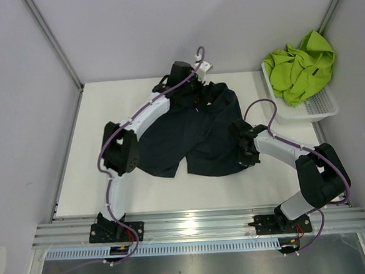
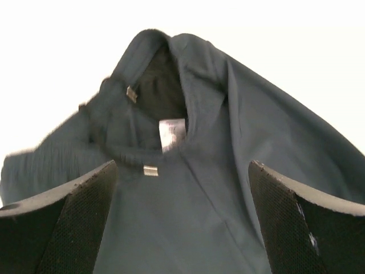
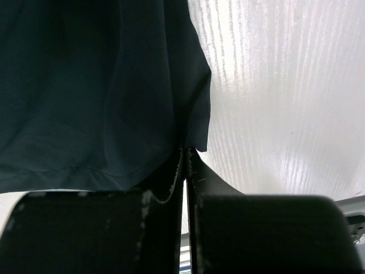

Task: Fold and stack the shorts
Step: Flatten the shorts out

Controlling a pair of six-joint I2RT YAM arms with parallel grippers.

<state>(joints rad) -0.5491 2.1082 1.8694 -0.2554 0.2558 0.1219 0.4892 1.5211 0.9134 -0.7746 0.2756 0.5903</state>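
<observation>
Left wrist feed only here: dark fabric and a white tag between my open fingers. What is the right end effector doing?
Observer: The right end effector is shut and looks to be pinching a hem corner of the dark shorts.
Operator: Where's the other pair?
Observer: The lime green shorts lie crumpled in the white basket, at the far right corner of the table.
Operator: Are both dark legs laid out?
Observer: Yes, both legs spread toward the arm bases, with the waistband on the far side.

The white table (image 1: 123, 97) carries dark navy shorts (image 1: 195, 136) and a mesh basket (image 1: 321, 105).
</observation>
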